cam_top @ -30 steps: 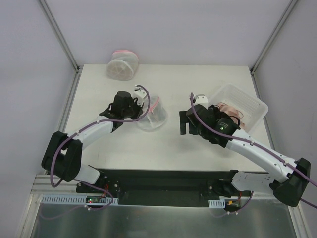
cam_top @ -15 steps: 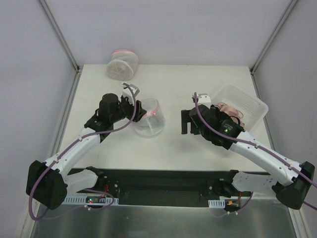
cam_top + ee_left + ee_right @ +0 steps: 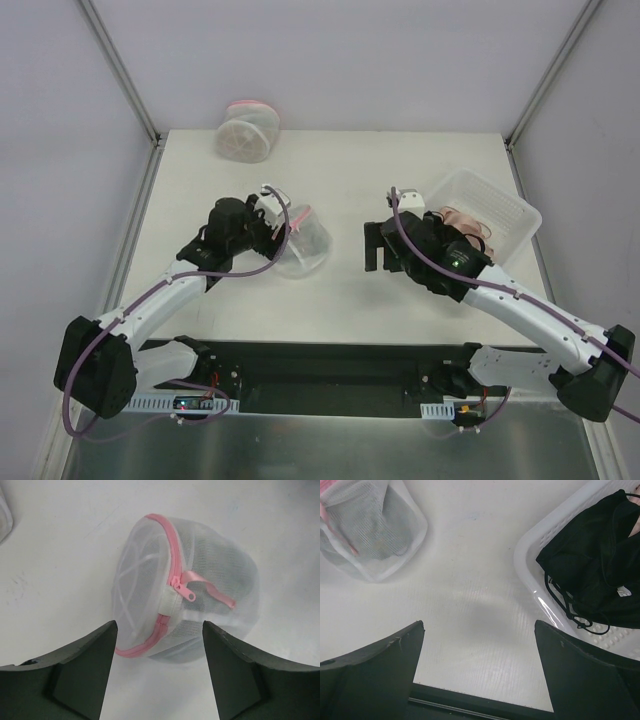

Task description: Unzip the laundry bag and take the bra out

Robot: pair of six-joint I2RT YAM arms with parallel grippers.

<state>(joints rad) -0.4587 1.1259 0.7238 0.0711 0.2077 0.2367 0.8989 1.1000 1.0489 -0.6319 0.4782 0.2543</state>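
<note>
With left tool [image 3: 159,627] gaping empty, hovering beside the laundry bag [image 3: 200,570] nearer the bench's [image 3: 340,300] middle. Holding right tool [image 3: 479,627] wide too, empty.

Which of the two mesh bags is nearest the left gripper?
The floppy laundry bag mid-table, just before the left gripper; the drum-shaped bag sits far back.

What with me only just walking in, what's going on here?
The left pincer is open and hovers at the laundry bag, its fingers short of it and not gripping it. The bag's pink zipper looks closed, its pull tab lying against the mesh. Something greyish shows inside, so nothing has come out yet. The right pincer, also open, hangs over the table between the bag and a white basket holding a black garment.
</note>
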